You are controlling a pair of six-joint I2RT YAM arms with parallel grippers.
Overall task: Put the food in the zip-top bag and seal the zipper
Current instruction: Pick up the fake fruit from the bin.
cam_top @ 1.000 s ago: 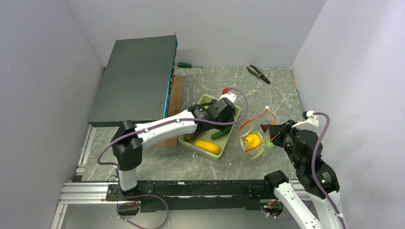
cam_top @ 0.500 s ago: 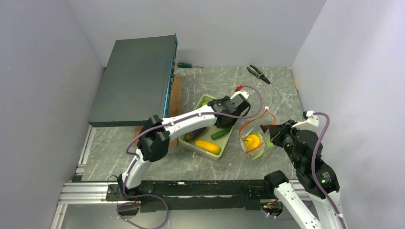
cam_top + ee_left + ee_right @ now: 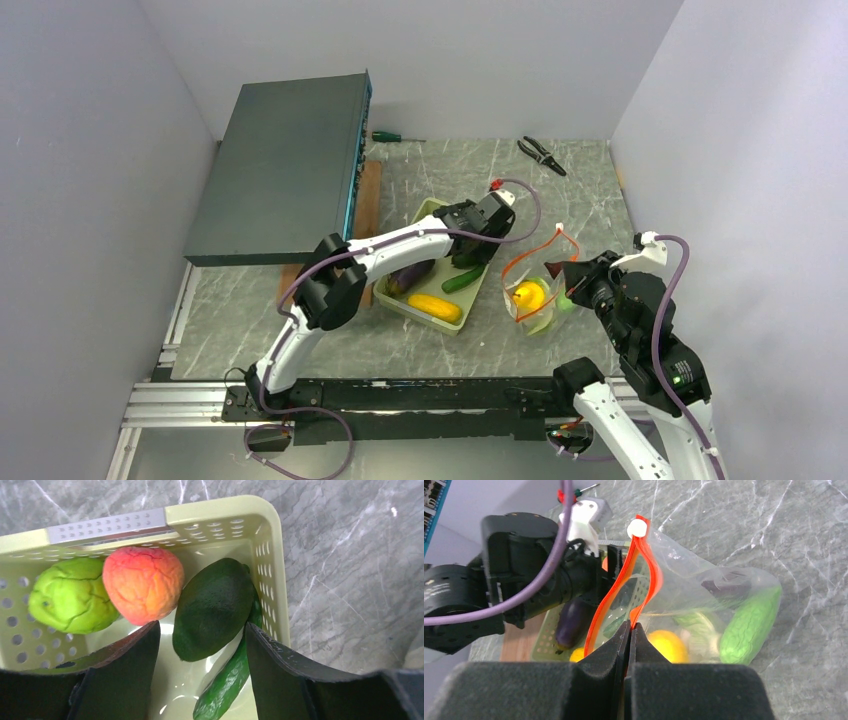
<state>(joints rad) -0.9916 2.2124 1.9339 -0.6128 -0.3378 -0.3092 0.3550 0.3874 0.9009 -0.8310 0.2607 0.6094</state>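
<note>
Now: right claw (image 3: 630,626) pinched shut on the red strip (image 3: 649,570) of the clear bag (image 3: 714,590), which lies on the surface (image 3: 814,555) at 3 o'clock of the tray (image 3: 220,507), mouth gaping, with a yellow piece (image 3: 666,645) and a green piece (image 3: 749,625) inside. Left claw (image 3: 201,630) wide open, empty, straddling a dark green fruit (image 3: 212,605). Film looks thin, floppy, slippery; probably best held by the stiffer strip

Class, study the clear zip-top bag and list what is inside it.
Inside the bag: an orange-yellow round piece, a bright green piece, a small dark purple piece and something pale green, probably a leafy vegetable. The right gripper, pinching the zipper, hides the bag's near part.
</note>
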